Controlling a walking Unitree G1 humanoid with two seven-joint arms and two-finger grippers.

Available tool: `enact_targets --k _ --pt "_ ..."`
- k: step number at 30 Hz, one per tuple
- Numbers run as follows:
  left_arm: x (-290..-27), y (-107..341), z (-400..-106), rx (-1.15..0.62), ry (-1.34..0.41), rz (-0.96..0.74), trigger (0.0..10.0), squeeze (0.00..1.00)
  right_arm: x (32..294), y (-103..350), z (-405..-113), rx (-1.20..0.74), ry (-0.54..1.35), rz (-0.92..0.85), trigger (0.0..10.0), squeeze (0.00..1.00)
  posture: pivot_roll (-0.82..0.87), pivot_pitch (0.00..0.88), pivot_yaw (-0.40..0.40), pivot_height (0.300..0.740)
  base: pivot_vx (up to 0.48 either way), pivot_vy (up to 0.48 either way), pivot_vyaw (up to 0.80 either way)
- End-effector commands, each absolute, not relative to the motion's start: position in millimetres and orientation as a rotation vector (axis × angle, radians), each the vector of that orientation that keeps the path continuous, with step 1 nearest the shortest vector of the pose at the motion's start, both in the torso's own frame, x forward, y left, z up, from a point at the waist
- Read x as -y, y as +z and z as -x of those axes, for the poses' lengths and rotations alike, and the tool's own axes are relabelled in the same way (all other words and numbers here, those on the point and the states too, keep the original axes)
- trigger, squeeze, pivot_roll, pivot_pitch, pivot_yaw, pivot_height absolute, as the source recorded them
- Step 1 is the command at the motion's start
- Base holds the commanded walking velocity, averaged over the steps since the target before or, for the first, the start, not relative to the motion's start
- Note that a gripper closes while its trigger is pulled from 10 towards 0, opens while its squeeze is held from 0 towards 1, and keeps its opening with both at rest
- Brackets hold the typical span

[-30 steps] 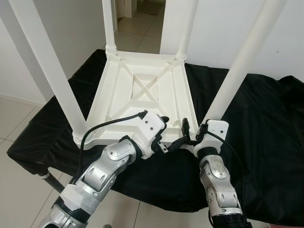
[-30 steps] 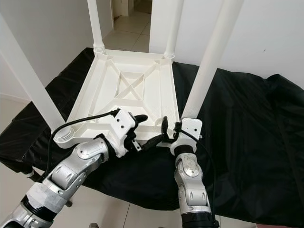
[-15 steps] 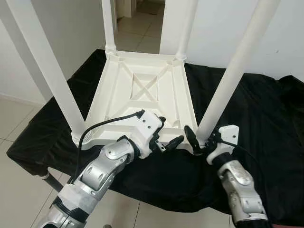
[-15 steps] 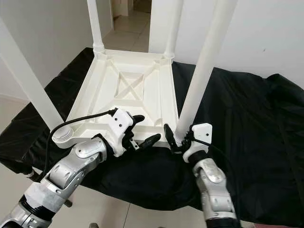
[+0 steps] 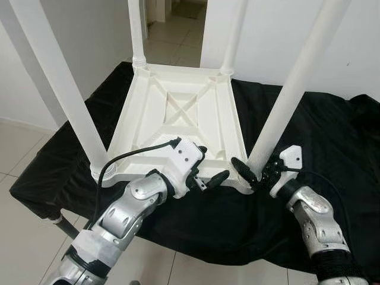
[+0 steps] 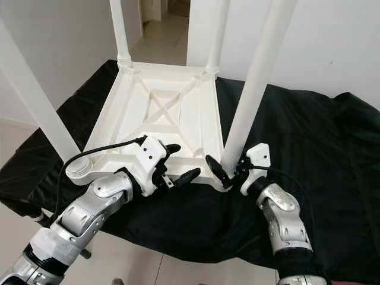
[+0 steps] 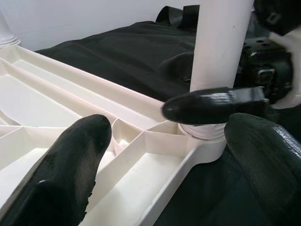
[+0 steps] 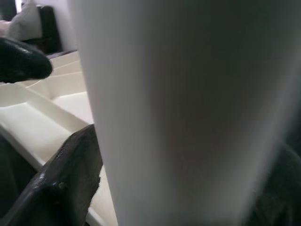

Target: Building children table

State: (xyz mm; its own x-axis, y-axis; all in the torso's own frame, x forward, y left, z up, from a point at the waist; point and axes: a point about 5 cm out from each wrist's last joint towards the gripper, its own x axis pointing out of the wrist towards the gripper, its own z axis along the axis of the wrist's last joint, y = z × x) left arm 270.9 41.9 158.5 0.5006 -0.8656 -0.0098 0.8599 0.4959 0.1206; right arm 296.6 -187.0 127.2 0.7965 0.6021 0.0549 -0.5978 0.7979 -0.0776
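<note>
We see a white tabletop (image 5: 178, 113) lying upside down on a surface draped in black cloth (image 5: 332, 154), its ribbed underside facing up and four white legs standing upward from its corners. The near right leg (image 5: 297, 83) rises at a slant from the near right corner socket; the near left leg (image 5: 56, 83) rises from the near left corner.

The right end effector (image 5: 259, 173) sits at the base of the near right leg, just above the socket. One black finger (image 5: 242, 170) lies on the tabletop side of the leg and the body stands on the outer side, so the fingers are spread around the leg. In the right wrist view the leg (image 8: 188, 108) runs between the fingers at very close range; we cannot tell whether they press on it.

The left end effector (image 5: 209, 166) hovers over the near edge of the tabletop, just beside the same corner. Its fingers are spread and hold nothing. In the left wrist view they frame the corner socket (image 7: 202, 132), with a finger of the right end effector lying just above it.
</note>
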Motion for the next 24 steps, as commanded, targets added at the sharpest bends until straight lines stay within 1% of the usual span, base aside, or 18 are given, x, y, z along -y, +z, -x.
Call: enact_targets --k 1,2,16,17,24 --pt "-38.8 160.5 -268.4 0.062 -1.148 -0.139 10.0 0.0 187.9 127.7 -298.5 0.073 0.669 0.079 4.4 0.0 -0.06 0.0 -0.033 0.74 0.0 0.0 0.0" --pt "-39.0 161.0 -268.8 0.063 -1.145 -0.138 10.0 0.0 188.3 126.3 -299.7 0.06 0.685 0.091 0.0 0.0 -0.05 0.0 -0.037 0.74 0.0 0.0 0.0" --pt "-40.5 159.5 -267.7 0.061 -1.13 -0.135 10.0 0.0 202.1 113.5 -297.5 -0.005 0.729 0.109 0.0 0.0 -0.04 0.0 -0.047 0.74 0.0 0.0 0.0" --pt "-40.3 159.4 -267.6 0.061 -1.132 -0.135 10.0 0.0 202.4 112.6 -296.8 -0.011 0.71 0.083 10.0 0.0 -0.05 0.0 -0.045 0.74 0.0 0.0 0.0" --pt "-39.5 158.9 -267.0 0.061 -1.139 -0.135 10.0 0.0 198.9 113.1 -293.5 0.009 0.654 0.06 10.0 0.0 -0.05 0.0 -0.044 0.74 0.0 0.0 0.0"
